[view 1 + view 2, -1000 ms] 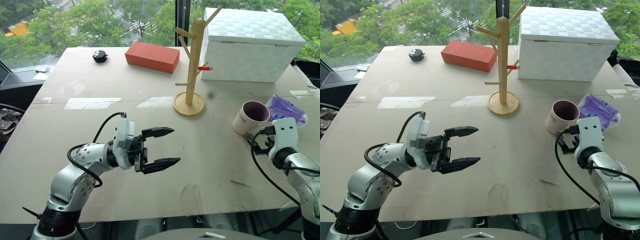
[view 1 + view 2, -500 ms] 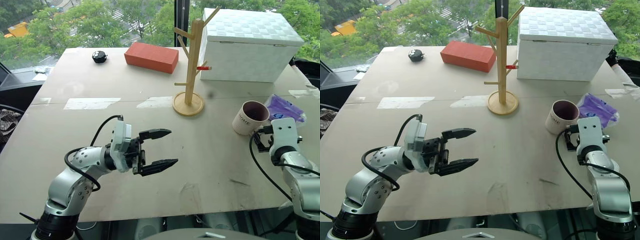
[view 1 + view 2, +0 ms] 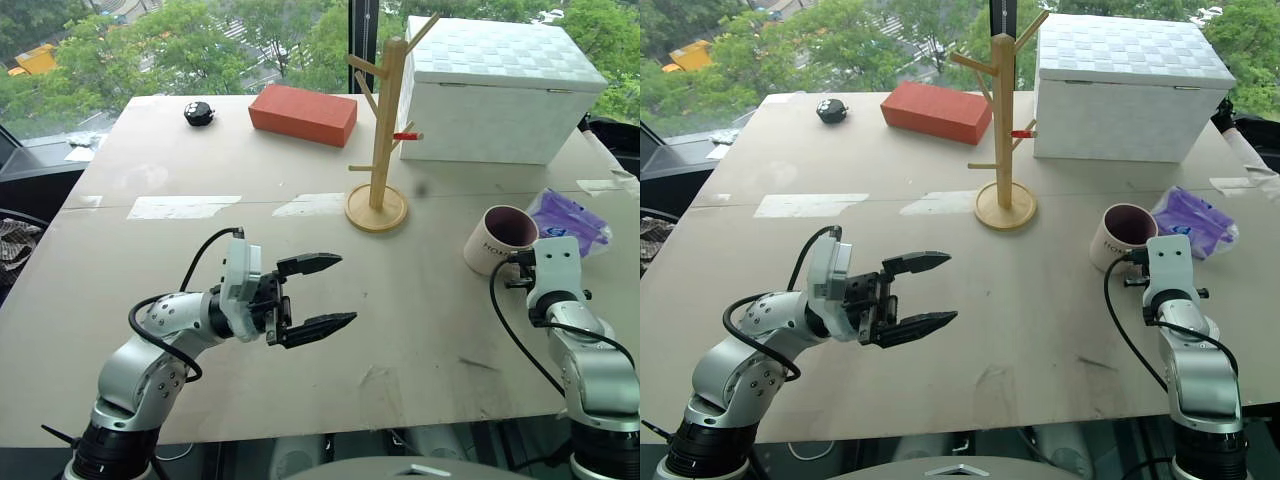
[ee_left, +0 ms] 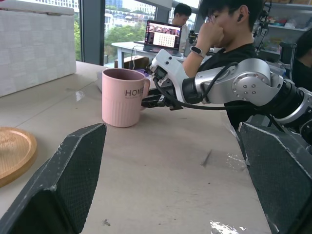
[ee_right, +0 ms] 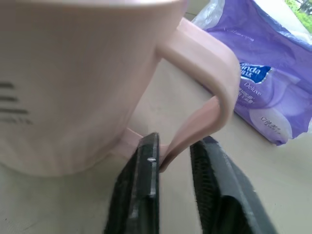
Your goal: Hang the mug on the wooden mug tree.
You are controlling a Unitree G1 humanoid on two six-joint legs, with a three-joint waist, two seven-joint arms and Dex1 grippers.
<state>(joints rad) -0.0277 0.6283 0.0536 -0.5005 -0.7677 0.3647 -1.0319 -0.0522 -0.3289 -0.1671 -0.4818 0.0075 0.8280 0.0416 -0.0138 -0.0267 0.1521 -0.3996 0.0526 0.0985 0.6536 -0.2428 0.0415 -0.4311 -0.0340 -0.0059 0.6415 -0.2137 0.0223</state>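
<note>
Since the earlier frame, the right end effector [image 5: 173,183] has slid forward to the mug [image 3: 503,238] and its two black fingers [image 5: 144,195] have come together on the lower part of the mug's loop handle [image 5: 207,83], which runs between them in the right wrist view. Nearest the robot, the left end effector [image 3: 318,294] hovers above the bare front of the worktop [image 3: 420,340], pointing toward the robot's right, its fingers spread well apart with nothing between them. Farther out on the right, the mug stands upright on the worktop, dark interior showing and small dark lettering on its side. Just beyond the mug lies a purple-and-white tissue packet [image 3: 575,218]. Near the middle of the worktop, well apart from the mug, the wooden mug tree [image 3: 383,125] stands upright on its round disc base, one peg red-tipped, all its pegs bare. Behind it sits a white box [image 3: 500,90], to its left a red brick block [image 3: 303,113], and farther left a small black object [image 3: 200,113].
</note>
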